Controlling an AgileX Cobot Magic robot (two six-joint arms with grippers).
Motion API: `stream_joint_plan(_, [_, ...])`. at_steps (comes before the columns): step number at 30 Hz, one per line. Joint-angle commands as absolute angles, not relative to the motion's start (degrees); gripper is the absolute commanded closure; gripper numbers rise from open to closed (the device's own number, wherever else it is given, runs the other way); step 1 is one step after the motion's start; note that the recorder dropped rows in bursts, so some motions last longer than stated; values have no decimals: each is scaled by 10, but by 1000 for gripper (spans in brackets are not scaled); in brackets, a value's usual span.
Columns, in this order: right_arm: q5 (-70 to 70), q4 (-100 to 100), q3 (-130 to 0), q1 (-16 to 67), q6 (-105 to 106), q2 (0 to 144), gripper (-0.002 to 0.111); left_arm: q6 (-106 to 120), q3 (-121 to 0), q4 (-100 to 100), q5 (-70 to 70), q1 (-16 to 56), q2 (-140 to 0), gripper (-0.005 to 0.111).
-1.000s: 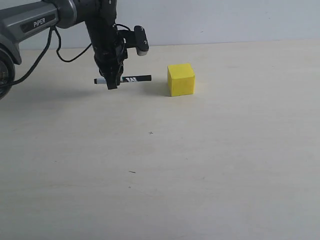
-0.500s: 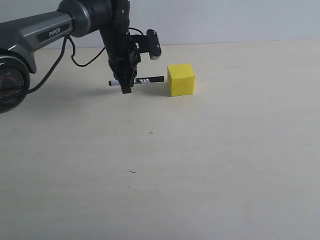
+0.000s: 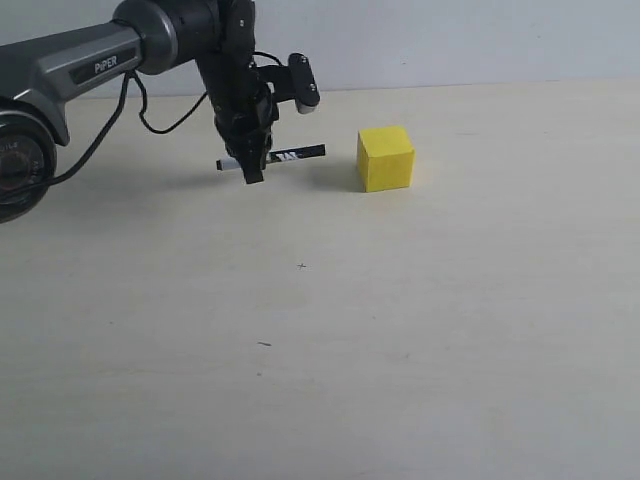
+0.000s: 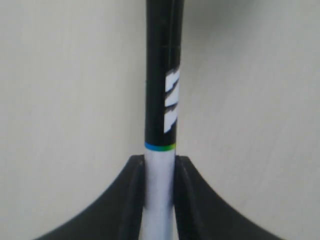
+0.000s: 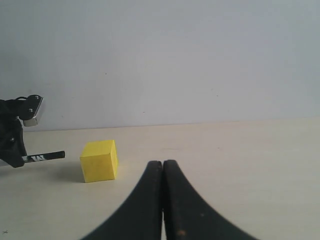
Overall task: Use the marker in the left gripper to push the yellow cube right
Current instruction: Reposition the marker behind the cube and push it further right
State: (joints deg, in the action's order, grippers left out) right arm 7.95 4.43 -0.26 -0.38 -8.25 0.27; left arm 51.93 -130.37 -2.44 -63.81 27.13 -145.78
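My left gripper [image 3: 252, 166] hangs over the table's far left, shut on the marker [image 3: 285, 156], which lies level with its black capped end pointing right. In the left wrist view the fingers [image 4: 134, 186] clamp the marker's [image 4: 161, 100] white barrel just below the coloured ring, and my left gripper [image 4: 160, 167] shows nothing else. The yellow cube [image 3: 386, 158] rests on the table to the right of the marker tip, with a small gap between them. My right gripper [image 5: 162, 164] is shut and empty, looking at the yellow cube [image 5: 99, 161] and the marker [image 5: 45, 157] from afar.
The pale wooden table [image 3: 400, 330] stretches wide in front of and to the right of the cube. A light wall [image 3: 450, 40] runs behind the table's far edge. A black cable [image 3: 150, 118] loops off the left arm.
The left arm moved right with the marker, and the cube has slid to the right. The marker tip now stands a little apart from the cube.
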Motion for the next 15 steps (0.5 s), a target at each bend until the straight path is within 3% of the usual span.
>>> stream_joint_plan(1, [77,45,0,-4,-81,0,108,503,-1308,-23,-647,261,-1456,107])
stream_joint_plan(15, [77,45,0,-4,-81,0,108,474,-1308,-24,-557,338,-1456,107])
